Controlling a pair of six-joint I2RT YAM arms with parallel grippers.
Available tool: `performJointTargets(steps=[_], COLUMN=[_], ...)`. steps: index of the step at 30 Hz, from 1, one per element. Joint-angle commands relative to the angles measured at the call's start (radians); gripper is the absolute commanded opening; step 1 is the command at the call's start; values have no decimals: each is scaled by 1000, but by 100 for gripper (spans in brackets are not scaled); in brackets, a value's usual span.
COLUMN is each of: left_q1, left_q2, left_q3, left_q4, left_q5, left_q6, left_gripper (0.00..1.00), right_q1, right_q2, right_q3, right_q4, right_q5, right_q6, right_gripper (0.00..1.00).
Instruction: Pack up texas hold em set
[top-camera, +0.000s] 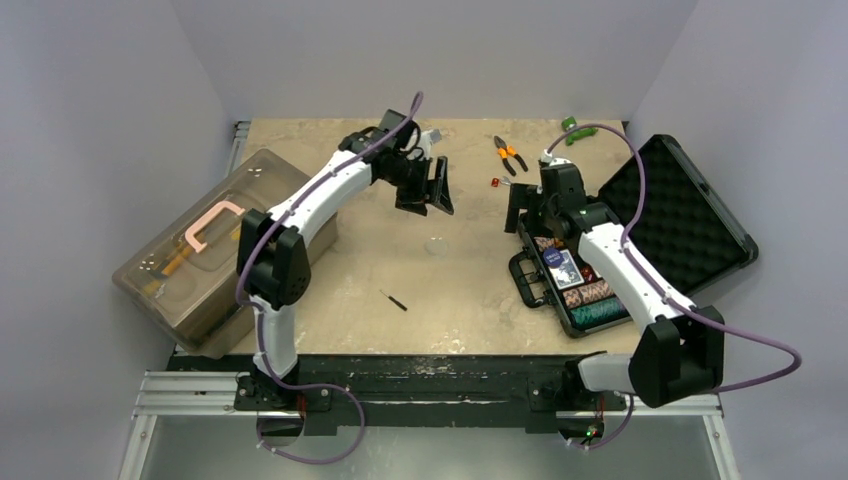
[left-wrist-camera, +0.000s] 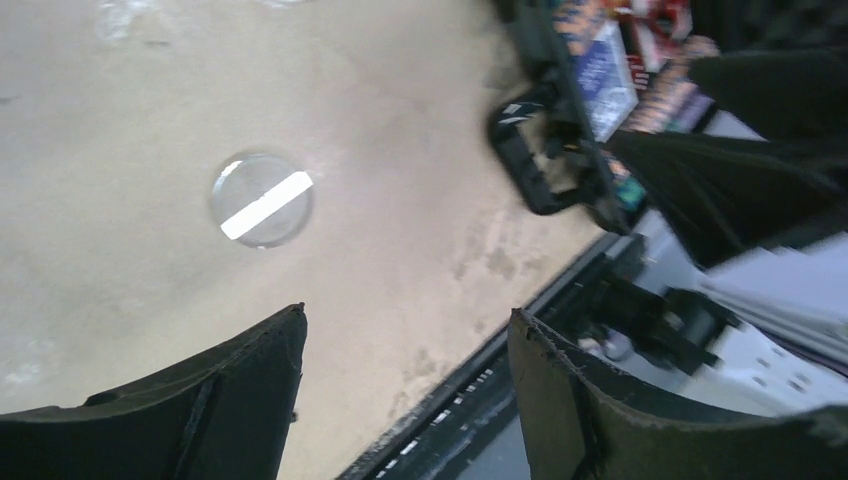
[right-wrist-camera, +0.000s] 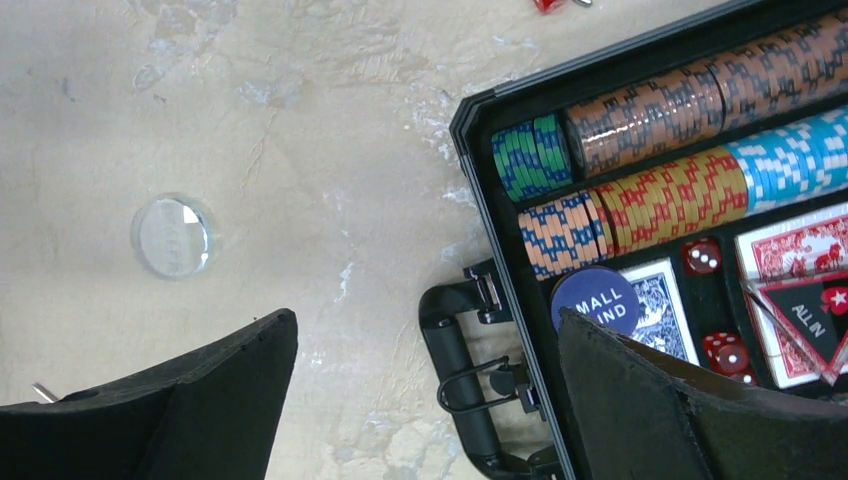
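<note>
The black case (top-camera: 700, 262) lies open at the right, its egg-crate foam lid (top-camera: 675, 205) folded back. Its tray holds striped poker chips (right-wrist-camera: 660, 115), a blue deck (right-wrist-camera: 658, 305), a red deck (right-wrist-camera: 800, 255), red dice (right-wrist-camera: 702, 256) and a blue "small blind" button (right-wrist-camera: 596, 300). A clear round button (top-camera: 436, 245) lies on the table mid-way; it shows in the left wrist view (left-wrist-camera: 262, 200) and the right wrist view (right-wrist-camera: 173, 237). My left gripper (top-camera: 425, 190) is open and empty above the table, up-left of that button. My right gripper (top-camera: 522, 212) is open and empty over the case's handle (right-wrist-camera: 462, 385).
A translucent brown toolbox (top-camera: 215, 250) with a pink handle sits at the left. Orange pliers (top-camera: 509, 153), a small red object (top-camera: 495, 182) and a green item (top-camera: 575, 129) lie at the back. A small black screwdriver (top-camera: 393, 299) lies near the front.
</note>
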Motion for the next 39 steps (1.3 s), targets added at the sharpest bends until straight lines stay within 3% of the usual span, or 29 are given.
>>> performJointTargets(steps=[1,9,27,39], left_q1=[-104,-222,-223,-211], left_q2=[83,206,431,499], left_q3=[83,148,370,401], left_q4=[-138,-196,-323,-356], left_q5=[-418,-655,-651,-648], left_q6=[39,37,40,29], left_gripper=[72,81,76,69], right_q1=[0,0,0,0], right_q2=[-72,-203,-272,-261], right_q3=[43,-62,-154,-185], right_q4=[-42,-20,8,40], right_q5=[65,57,23,1], right_q6=[48,18,16,27], right_gripper=[99,99,99,99])
